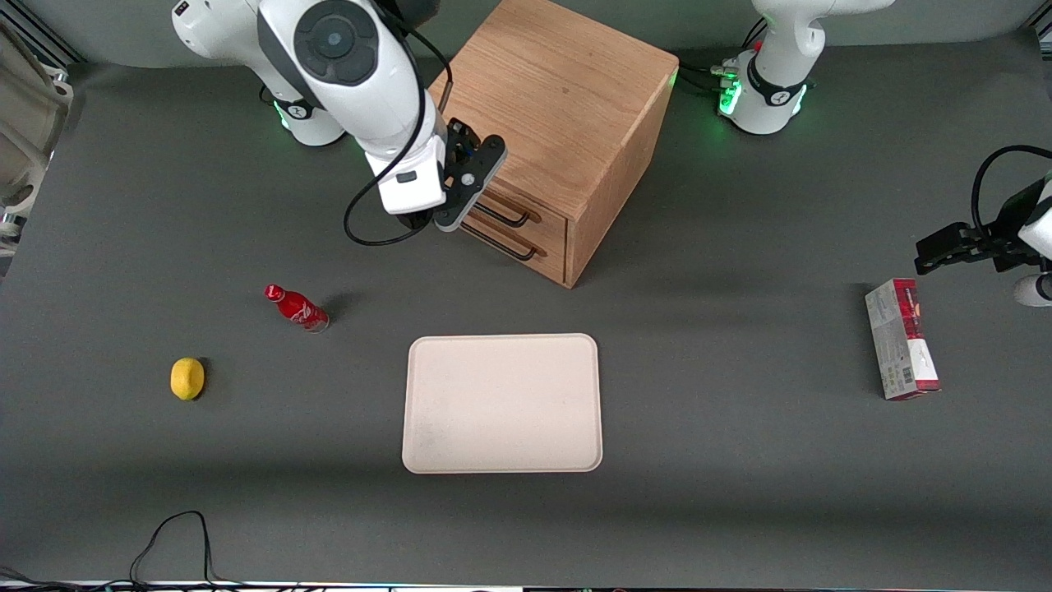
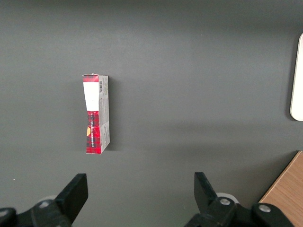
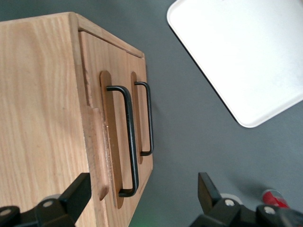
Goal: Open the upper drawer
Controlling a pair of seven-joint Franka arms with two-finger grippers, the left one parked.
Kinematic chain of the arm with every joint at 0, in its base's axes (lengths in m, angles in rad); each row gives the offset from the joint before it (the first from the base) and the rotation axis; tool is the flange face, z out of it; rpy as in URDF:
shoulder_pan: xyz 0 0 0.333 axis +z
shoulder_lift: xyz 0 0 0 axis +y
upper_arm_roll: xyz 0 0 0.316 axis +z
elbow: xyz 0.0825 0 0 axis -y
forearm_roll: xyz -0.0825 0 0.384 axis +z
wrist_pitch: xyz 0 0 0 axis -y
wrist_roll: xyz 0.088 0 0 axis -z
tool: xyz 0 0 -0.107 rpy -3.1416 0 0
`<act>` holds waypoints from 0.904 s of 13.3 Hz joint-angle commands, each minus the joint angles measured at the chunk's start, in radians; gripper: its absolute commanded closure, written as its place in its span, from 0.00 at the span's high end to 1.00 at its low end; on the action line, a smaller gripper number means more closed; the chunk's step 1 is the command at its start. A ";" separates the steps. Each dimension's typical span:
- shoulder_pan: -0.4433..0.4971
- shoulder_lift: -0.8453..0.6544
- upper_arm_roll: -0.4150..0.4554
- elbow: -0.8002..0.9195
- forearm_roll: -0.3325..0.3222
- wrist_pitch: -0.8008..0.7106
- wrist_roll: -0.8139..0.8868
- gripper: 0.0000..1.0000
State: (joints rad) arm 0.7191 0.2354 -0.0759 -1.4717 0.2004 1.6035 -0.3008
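Note:
The wooden cabinet stands at the back middle of the table, both drawers shut. The upper drawer is the top strip of its front, with a long black bar handle; the lower drawer's handle is just below. My right gripper hovers in front of the drawer front, at the working arm's end of the upper handle. In the right wrist view the gripper is open, its fingers spread to either side of the end of the upper handle without touching it. The upper drawer front and the lower handle also show there.
A white tray lies in front of the cabinet, nearer the front camera. A red bottle and a lemon lie toward the working arm's end. A red and white box lies toward the parked arm's end. A black cable loops at the table's near edge.

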 commanded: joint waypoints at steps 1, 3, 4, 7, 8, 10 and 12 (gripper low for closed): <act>0.006 -0.047 -0.015 -0.091 0.040 0.064 -0.037 1.00; 0.011 -0.047 -0.015 -0.149 0.042 0.134 -0.035 1.00; 0.013 -0.047 -0.013 -0.182 0.040 0.174 -0.032 1.00; 0.029 -0.047 -0.011 -0.248 0.040 0.248 -0.026 1.00; 0.029 -0.047 -0.011 -0.269 0.040 0.269 -0.026 1.00; 0.033 -0.047 -0.008 -0.289 0.040 0.291 -0.026 1.00; 0.033 -0.045 -0.007 -0.292 0.040 0.291 -0.027 1.00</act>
State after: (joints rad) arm 0.7437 0.2185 -0.0784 -1.7306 0.2147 1.8740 -0.3098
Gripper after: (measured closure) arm 0.000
